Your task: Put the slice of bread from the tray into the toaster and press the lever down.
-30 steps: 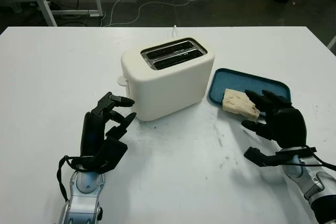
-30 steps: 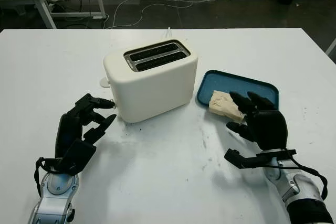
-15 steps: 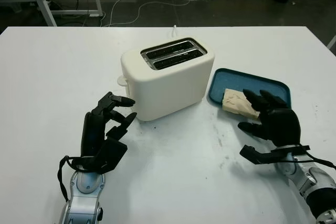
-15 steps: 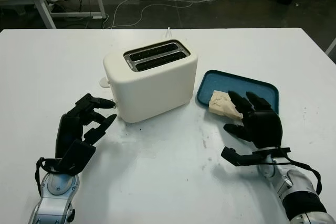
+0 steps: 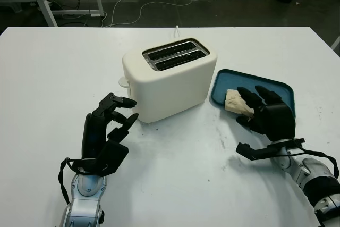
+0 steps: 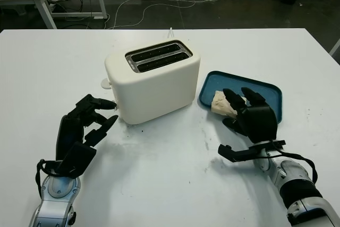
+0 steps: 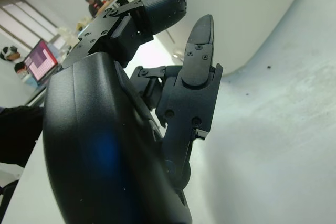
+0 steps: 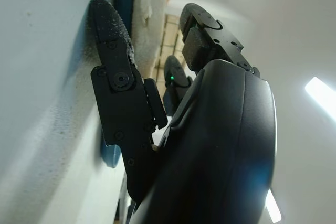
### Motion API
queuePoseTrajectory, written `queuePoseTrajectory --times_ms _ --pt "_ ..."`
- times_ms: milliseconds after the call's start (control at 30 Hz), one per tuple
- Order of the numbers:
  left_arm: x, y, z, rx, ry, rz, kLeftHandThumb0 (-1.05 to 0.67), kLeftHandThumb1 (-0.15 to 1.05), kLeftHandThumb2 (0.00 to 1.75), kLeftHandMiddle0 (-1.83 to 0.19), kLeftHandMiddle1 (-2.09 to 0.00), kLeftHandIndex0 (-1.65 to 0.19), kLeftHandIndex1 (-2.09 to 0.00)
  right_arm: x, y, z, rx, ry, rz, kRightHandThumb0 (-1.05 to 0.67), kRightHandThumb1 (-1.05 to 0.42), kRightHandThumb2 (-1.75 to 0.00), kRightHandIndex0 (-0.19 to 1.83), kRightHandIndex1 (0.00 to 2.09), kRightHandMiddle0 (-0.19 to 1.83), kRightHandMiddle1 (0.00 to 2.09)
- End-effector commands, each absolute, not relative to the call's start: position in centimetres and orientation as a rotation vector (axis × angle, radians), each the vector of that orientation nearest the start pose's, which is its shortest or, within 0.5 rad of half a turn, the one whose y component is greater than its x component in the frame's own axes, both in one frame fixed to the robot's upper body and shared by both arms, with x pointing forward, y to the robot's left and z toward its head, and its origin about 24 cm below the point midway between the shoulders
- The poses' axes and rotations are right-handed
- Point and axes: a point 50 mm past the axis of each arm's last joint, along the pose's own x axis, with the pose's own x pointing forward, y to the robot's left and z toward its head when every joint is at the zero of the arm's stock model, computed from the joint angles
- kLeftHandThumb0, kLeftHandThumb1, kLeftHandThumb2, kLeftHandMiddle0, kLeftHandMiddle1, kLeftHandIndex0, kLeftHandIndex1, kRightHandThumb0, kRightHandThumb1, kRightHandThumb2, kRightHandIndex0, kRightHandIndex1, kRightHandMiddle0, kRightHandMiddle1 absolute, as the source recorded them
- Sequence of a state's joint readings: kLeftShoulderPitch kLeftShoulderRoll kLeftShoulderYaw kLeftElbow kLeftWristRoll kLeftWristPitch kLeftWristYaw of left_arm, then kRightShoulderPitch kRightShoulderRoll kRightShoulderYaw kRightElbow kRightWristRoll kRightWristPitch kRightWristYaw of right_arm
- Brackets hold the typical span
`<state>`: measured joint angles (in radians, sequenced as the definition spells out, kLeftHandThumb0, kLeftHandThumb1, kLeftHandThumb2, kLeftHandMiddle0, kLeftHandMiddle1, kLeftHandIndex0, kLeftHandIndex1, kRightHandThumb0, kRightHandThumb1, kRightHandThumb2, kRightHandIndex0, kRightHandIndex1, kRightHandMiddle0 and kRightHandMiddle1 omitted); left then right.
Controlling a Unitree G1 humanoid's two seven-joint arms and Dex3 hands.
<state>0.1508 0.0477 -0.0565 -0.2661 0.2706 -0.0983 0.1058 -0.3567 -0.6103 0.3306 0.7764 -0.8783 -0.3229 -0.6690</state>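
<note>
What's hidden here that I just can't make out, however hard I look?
- Slice of bread: the right hand covers its near part in the eye views, so whether the fingers grip it cannot be told.
- Toaster lever: the body mostly hides it; a small tab pokes out near the left hand.
- Tray: the hand hides its near edge.
- Toaster slots: too dark to see inside.

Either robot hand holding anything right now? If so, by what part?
Nothing is held. The right robot hand is open over the bread on the tray, not yet closed on it. The left robot hand is mostly closed beside the toaster.
</note>
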Motion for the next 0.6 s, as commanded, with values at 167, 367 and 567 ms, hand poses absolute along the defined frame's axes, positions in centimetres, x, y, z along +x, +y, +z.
queuePoseTrajectory --times_ms 167,367,567 --pt "22.13 15.22 7.88 0.291 -0.258 0.090 -0.24 0.92 0.22 -0.58 -1.58 -0.51 -1.16 28.75 -25.06 3.36 -1.488 -0.304 0.006 -0.53 -0.82 0.00 0.69 0.14 0.65 0.10" --pt "22.06 15.30 7.72 0.292 -0.255 0.088 -0.25 0.92 0.23 -0.59 -1.58 -0.51 -1.17 28.43 -25.01 3.58 -1.569 -0.335 0.008 -0.62 -0.91 -0.06 0.98 1.71 0.68 1.62" --pt "21.99 15.26 7.71 0.291 -0.251 0.087 -0.24 0.92 0.23 -0.59 -1.58 -0.51 -1.16 28.28 -24.93 3.36 -1.612 -0.351 -0.013 -0.65 -0.92 -0.21 0.93 1.74 0.58 1.74"
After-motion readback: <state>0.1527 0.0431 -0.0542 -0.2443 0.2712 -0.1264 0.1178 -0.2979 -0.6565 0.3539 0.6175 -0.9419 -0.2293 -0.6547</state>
